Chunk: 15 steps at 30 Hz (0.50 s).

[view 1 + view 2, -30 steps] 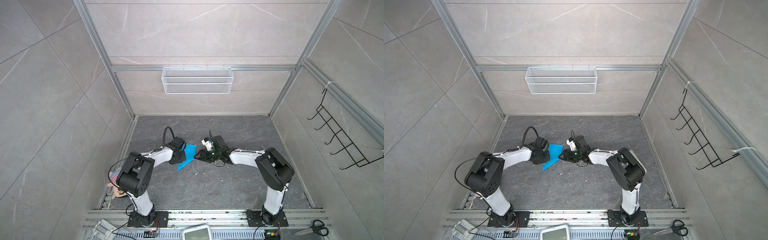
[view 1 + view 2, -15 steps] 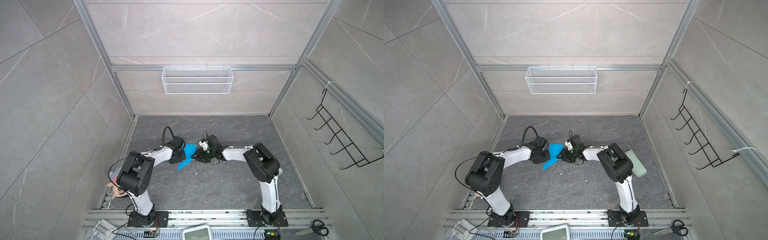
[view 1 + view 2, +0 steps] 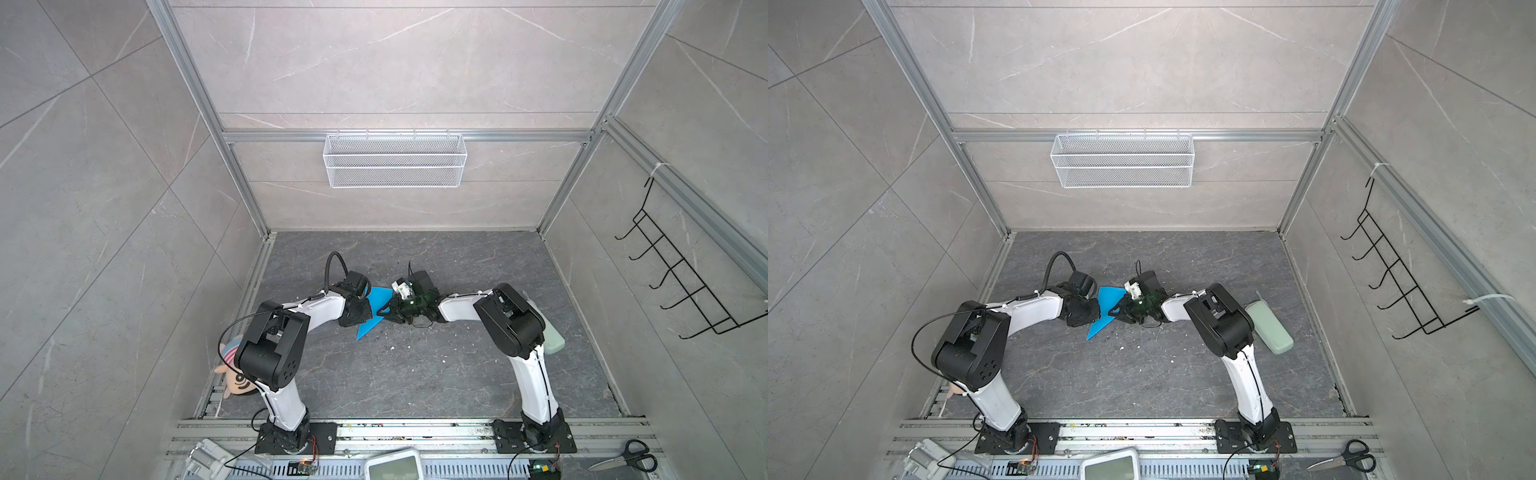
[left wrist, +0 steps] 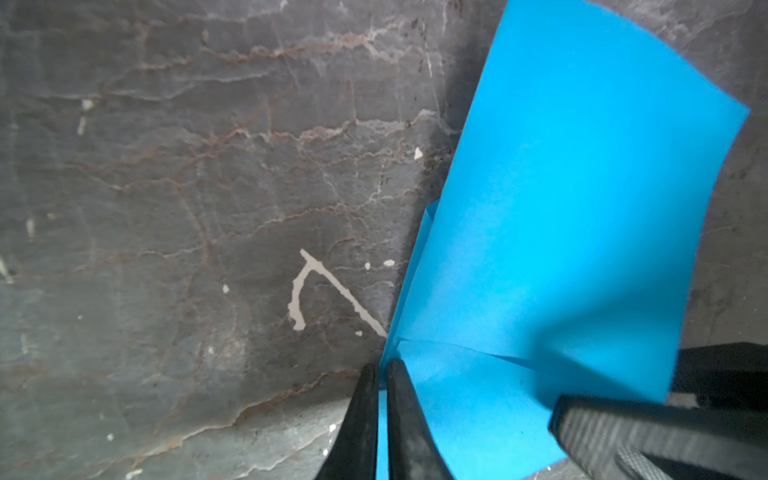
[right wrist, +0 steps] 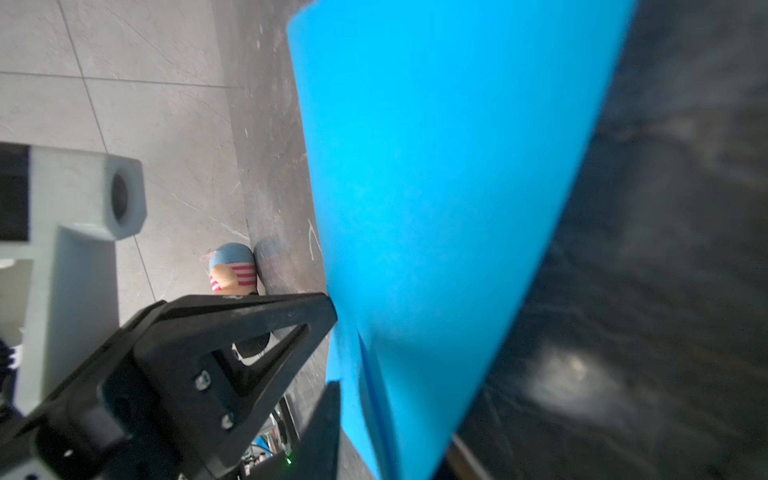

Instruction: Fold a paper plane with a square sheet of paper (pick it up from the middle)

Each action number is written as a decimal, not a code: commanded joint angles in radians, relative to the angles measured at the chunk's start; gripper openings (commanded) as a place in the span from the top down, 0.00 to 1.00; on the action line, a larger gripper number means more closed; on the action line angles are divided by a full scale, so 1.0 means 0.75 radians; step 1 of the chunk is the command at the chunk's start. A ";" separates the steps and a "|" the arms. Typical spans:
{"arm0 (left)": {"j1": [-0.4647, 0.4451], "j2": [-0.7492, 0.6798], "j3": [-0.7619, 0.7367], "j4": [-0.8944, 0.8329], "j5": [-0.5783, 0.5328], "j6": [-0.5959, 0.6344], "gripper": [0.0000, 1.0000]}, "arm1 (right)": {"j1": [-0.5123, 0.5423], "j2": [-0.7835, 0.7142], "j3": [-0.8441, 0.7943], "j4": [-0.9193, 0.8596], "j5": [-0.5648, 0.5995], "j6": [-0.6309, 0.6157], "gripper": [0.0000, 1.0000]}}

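Several folds seem done: left gripper [image 4: 380,369] pinches the square sheet of paper [image 4: 561,208], right gripper [image 3: 386,319] I cannot tell; little folding remains.

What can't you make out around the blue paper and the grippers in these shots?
- Right wrist view: blur and the blue paper hide whether the fingers of the right gripper pinch it.
- Both top views: the paper's folds are too small to read; the left gripper covers part.
- A top view: the plush toy sits mostly behind the left arm.
- A top view: the bottom edge cuts off the white device.
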 commanded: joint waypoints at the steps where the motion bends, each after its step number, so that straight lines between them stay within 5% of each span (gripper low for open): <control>1: 0.007 -0.017 0.016 -0.044 0.044 0.022 0.84 | -0.008 -0.002 -0.065 0.104 0.041 0.086 0.88; 5: 0.005 -0.153 -0.012 0.005 0.097 0.060 0.67 | -0.036 -0.105 -0.176 0.158 0.137 0.129 0.96; 15: -0.065 -0.446 -0.276 0.493 0.361 0.245 0.16 | -0.133 -0.469 -0.443 -0.032 0.363 0.208 0.98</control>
